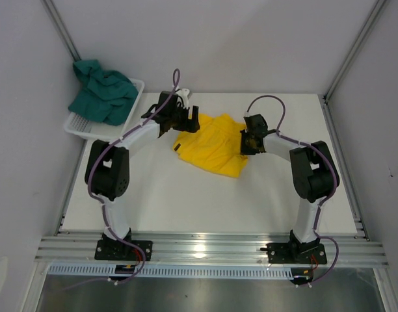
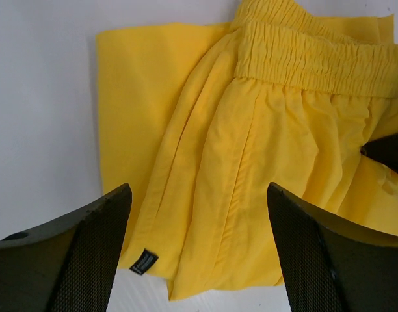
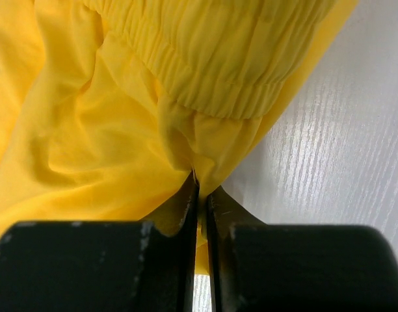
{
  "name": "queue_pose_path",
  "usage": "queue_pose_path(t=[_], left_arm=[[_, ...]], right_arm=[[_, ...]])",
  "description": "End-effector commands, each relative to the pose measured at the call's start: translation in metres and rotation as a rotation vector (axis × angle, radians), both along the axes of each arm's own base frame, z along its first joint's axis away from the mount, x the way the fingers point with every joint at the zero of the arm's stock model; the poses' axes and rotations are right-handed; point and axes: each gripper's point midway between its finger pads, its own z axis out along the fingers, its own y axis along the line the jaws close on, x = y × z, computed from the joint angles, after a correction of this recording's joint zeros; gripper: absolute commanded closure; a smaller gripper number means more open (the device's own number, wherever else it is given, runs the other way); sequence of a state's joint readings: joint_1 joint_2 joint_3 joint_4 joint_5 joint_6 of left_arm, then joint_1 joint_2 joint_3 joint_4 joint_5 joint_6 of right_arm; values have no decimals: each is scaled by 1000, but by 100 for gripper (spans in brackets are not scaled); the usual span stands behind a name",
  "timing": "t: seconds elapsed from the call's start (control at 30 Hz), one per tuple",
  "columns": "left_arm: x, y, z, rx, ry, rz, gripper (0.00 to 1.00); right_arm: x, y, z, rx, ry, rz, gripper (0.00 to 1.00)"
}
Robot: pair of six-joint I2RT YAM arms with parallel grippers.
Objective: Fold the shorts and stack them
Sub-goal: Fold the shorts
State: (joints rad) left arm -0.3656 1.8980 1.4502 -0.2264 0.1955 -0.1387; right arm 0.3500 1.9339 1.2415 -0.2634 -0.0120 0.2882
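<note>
Because the right gripper [image 3: 200,188] has its black jaws pressed together on only a thin fold of the bright yellow soft fabric shorts [image 1: 215,153], the cloth could slip out if the arm pulls hard or fast. The pinch sits on the side of the yellow shorts farthest from the white plastic mesh basket [image 1: 85,130], just under the stretchy waistband.

The left gripper [image 1: 183,120] hangs over the side nearest the basket. Its jaws are spread wide and hold nothing. If only the right side gets lifted, I think the yellow shorts will drag, bunch up and fold crooked. They already lie wrinkled, with one leg tucked under.

The yellow shorts rest on the flat white table [image 1: 186,201], well apart from the basket. The dark teal-green soft fabric shorts [image 1: 103,94] sit in a heap in the basket and spill over its rim. Nothing lies between the basket and the yellow shorts except the left arm, whose elbow is near the basket and might bump it.
</note>
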Motion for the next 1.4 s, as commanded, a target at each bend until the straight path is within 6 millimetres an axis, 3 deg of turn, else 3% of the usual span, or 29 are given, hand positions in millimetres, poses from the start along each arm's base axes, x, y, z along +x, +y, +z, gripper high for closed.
queue_pose_path(t=[0.0,0.07,0.1,0.17,0.3,0.43,0.67,0.83,0.87,0.93,0.97,1.03,1.2,1.37], left_arm=[[20,-13,-2,26,-16,-35,15],[30,-20,1,35,-17,-48,16],[32,-21,-16,50,13,-50,17],[36,-31,-16,41,16,-76,19],[39,-37,-36,63,51,-79,21],[37,-41,-58,64,96,-96,21],[31,-59,-69,23,141,-169,32],[24,-70,-78,1,176,-209,58],[23,-70,-78,-7,178,-208,74],[19,-72,-77,-28,179,-219,94],[18,-76,-74,-49,176,-229,100],[11,-77,-71,-69,178,-244,100],[5,-58,-77,-83,200,-154,100],[1,-21,-70,-170,200,-17,100]], right_arm=[[-13,-13,-18,-90,57,47,91],[-13,-12,-18,-84,56,48,91],[-11,-11,-18,-81,50,47,91],[-12,-6,-17,-54,53,61,91],[-10,-4,-17,-34,51,63,91],[-12,-2,-19,-5,61,67,92],[-12,1,-20,13,62,67,92],[-11,-1,-21,18,64,58,94],[-11,-2,-20,20,65,57,94],[-11,-1,-21,30,68,57,95],[-12,-2,-22,33,71,54,95],[-11,-3,-22,44,73,46,96],[-10,-11,-23,57,86,15,100],[-10,-18,-20,67,82,-8,100]])
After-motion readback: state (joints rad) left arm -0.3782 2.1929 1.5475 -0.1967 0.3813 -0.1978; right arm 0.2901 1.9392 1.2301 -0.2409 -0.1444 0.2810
